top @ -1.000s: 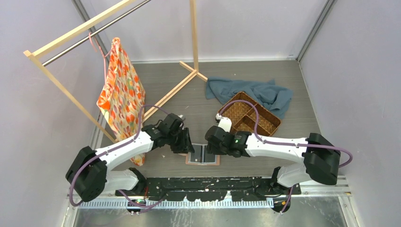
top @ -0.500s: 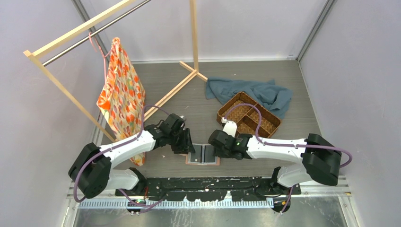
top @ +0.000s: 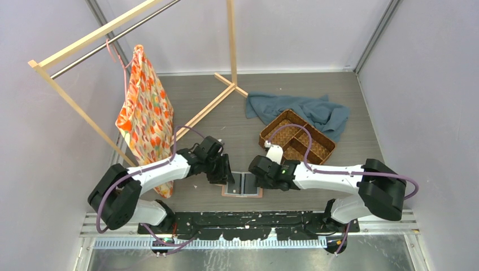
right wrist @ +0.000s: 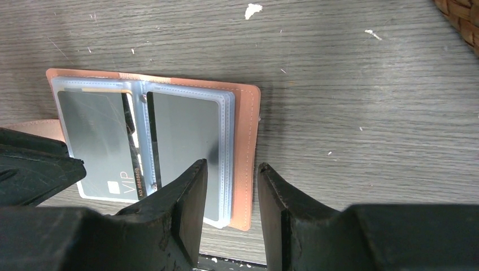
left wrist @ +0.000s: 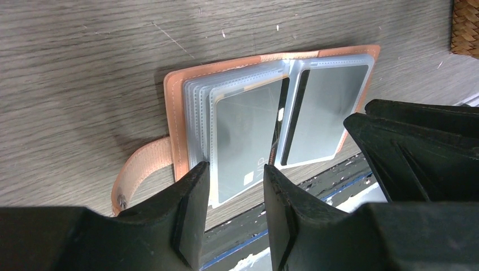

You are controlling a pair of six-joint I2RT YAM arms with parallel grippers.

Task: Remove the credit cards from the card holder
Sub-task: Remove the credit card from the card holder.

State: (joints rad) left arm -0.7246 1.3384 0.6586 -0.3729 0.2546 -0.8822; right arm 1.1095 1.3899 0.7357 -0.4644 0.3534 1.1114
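1. At 6 o'clock on the surface, seen from above, the card holder lies open between left end effector and right end effector.
2. Left wrist: left end effector spread over its 9 o'clock half; the credit cards sit sleeved.
3. Right wrist: right end effector spread, astride its 3 o'clock edge.

Pale lilac walls enclose a grey wood-grain tabletop. A wooden rack holds an orange patterned cloth; a blue towel touches a woven basket.

The left arm and right arm are wearing white shells between bulky black joints, each trailing a purple cable; the fingers are showing as matte black wedges.
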